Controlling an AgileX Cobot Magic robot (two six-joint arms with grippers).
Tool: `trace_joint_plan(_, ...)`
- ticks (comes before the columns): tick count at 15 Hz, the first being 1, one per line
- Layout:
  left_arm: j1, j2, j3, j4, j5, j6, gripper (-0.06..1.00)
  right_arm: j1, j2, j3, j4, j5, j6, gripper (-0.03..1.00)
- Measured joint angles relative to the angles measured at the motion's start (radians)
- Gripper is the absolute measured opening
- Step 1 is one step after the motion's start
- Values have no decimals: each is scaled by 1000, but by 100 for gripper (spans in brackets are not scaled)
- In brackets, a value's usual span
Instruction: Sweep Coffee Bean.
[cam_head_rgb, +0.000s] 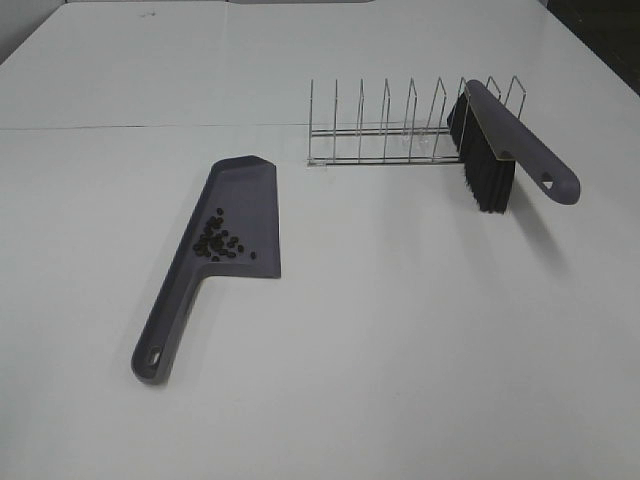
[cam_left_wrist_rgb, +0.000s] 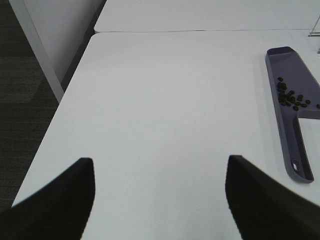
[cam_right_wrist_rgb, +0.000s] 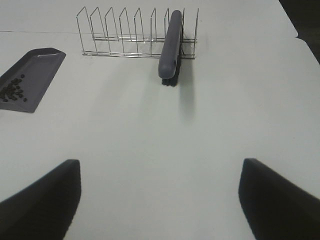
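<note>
The coffee beans (cam_head_rgb: 216, 240) lie in a loose cluster inside the grey dustpan (cam_head_rgb: 250, 195), which lies flat on the white table left of centre, handle toward the front. The beans (cam_left_wrist_rgb: 291, 98) and dustpan (cam_left_wrist_rgb: 294, 145) also show in the left wrist view, and both beans (cam_right_wrist_rgb: 11, 93) and dustpan (cam_right_wrist_rgb: 39, 65) show in the right wrist view. The grey brush (cam_head_rgb: 520, 140) with black bristles leans in the wire rack; the right wrist view shows the brush (cam_right_wrist_rgb: 170, 45) too. My left gripper (cam_left_wrist_rgb: 159, 165) and right gripper (cam_right_wrist_rgb: 160, 162) are open, empty, and well short of these things.
A wire rack (cam_head_rgb: 380, 160) stands at the back right of the table, also seen in the right wrist view (cam_right_wrist_rgb: 120, 55). The table's left edge (cam_left_wrist_rgb: 70, 90) drops to dark floor. A seam (cam_head_rgb: 150, 127) crosses the table at the back.
</note>
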Motion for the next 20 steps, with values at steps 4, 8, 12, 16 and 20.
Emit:
trace_joint_plan(4,0,0,0,0,0,0,67,0,0,0,0,0,0,73)
trace_joint_plan(8,0,0,0,-49,0,26,67,0,0,0,0,0,0,73)
trace_joint_plan(12,0,0,0,-117,0,97,67,0,0,0,0,0,0,73)
trace_joint_plan(16,0,0,0,-123,0,100,67,0,0,0,0,0,0,73)
trace_joint_plan(20,0,0,0,-123,0,100,67,0,0,0,1,0,0,73)
